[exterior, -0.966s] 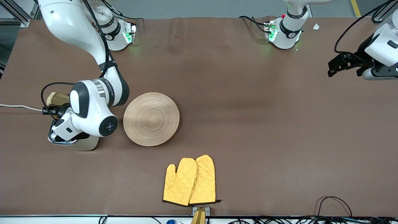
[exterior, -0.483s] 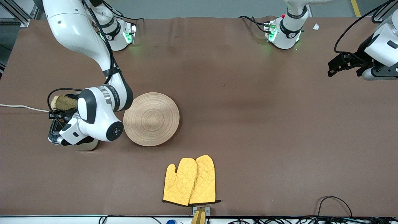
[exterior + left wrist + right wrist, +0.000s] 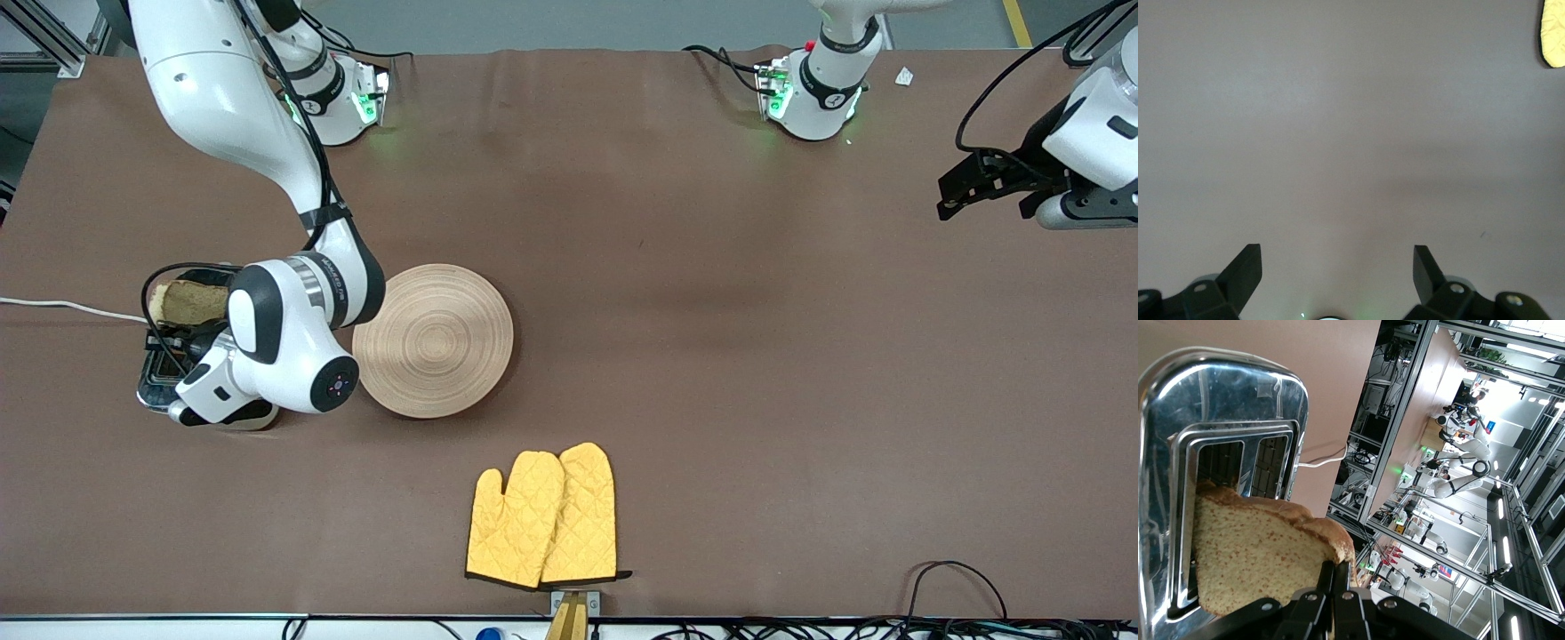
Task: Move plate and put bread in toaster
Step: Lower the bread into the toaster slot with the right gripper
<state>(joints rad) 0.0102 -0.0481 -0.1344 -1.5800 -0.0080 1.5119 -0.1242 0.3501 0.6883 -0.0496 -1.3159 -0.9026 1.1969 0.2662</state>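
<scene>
The toaster point(image 3: 153, 384) stands at the right arm's end of the table, mostly hidden under the right arm's wrist. Its chrome top point(image 3: 1238, 400) and two open slots show in the right wrist view. My right gripper point(image 3: 1343, 577) is shut on one edge of the bread point(image 3: 1258, 553), a brown slice held over the toaster's slots. The bread also shows in the front view point(image 3: 185, 300). The plate point(image 3: 433, 340) lies flat on the table beside the toaster, toward the table's middle. My left gripper point(image 3: 956, 200) is open and empty, and waits above the left arm's end of the table point(image 3: 1337, 257).
A pair of yellow oven mitts point(image 3: 542, 517) lies near the table's front edge, nearer to the front camera than the plate; one tip shows in the left wrist view point(image 3: 1553, 33). The toaster's white cord point(image 3: 53, 305) runs off the table's edge.
My right gripper has carried the bread a little toward the plate and the front camera, over the toaster's top. The plate and the left arm have not moved.
</scene>
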